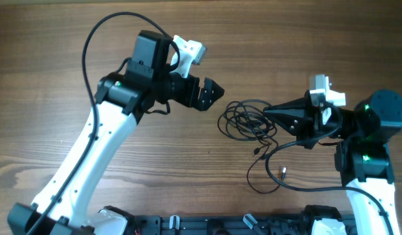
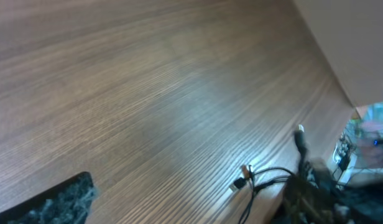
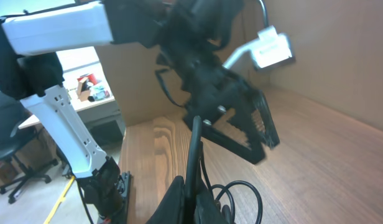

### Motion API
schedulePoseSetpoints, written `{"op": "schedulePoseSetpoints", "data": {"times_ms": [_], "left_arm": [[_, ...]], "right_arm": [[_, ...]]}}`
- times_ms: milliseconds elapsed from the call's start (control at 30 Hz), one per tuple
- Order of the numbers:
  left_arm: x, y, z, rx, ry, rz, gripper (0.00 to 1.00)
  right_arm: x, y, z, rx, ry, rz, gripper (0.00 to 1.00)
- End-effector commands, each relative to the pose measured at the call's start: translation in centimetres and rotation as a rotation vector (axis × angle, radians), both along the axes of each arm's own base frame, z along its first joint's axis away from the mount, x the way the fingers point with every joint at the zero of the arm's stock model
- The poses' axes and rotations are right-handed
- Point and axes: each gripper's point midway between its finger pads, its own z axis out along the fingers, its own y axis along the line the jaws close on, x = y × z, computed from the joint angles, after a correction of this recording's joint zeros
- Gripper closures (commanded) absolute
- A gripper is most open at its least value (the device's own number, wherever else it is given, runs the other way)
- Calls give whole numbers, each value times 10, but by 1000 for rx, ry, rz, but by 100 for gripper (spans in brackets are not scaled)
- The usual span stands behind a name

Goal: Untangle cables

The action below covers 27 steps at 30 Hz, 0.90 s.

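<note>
The right gripper [image 1: 267, 112] points left across the table, its two fingers pressed together on the cables [image 1: 243, 121]. In its own wrist view the fingertips [image 3: 179, 198] meet at the bottom of the frame, and one thin black cord [image 3: 194, 149] rises straight up from between them. More loops curl just to the right of the fingers.

From above, the cables form one loose knot of overlapping loops on the right half of the wooden table [image 1: 188, 163], touching the tip of the right gripper and spreading left from it. One strand leaves the knot and runs toward the near edge in a wide curve, ending in a small silver plug [image 1: 282, 173] near the right arm's base.

The left gripper [image 1: 214, 93] sits left of the knot and a little farther back, apart from the cables, with its jaws spread wide and nothing between them. Its wrist view shows one dark finger [image 2: 61, 198], at the lower left corner, over bare wood grain, and the other at the lower right corner. The cables [image 2: 266, 179] and a plug end [image 2: 240, 182] show at the lower right of that view, next to the blurred dark shape of that other finger.

The left arm reaches in from the near left corner, the right arm from the near right.
</note>
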Motion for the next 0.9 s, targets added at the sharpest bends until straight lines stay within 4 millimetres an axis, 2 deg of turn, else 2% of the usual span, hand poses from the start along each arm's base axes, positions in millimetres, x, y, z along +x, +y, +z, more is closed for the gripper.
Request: {"op": "schedulePoseSetpoints", "data": {"times_ms": [0,67,300,367,467,533,567,667,733,867], "left_arm": [[-25,-14,19,-18,-130,-203,0],[-42,-29,1,51,-124,-294,0],[-32,-36,-43,204,-58,-241,1],[-34,-41,-53,216,-36,-256,7],[-35,-44,-63,240,-16,-265,39],[-33,-39,-68,275,-13,-250,74],[-32,-35,-71,297,-11,-237,94],[-20,-19,-76,358,12,-115,96],[-3,1,-80,422,24,43,96],[36,71,-79,530,50,555,96]], "right_arm": [[1,-1,-1,5,19,25,96],[-1,0,-3,9,34,50,96],[-15,1,-2,16,32,131,96],[-17,1,-1,17,33,147,96],[-17,1,-1,17,31,145,96],[-16,0,-1,17,31,140,96],[-15,0,-1,17,32,133,96],[-13,-4,-1,18,39,117,96],[-8,-8,-2,20,58,86,96],[16,-18,-5,34,161,-62,96]]}}
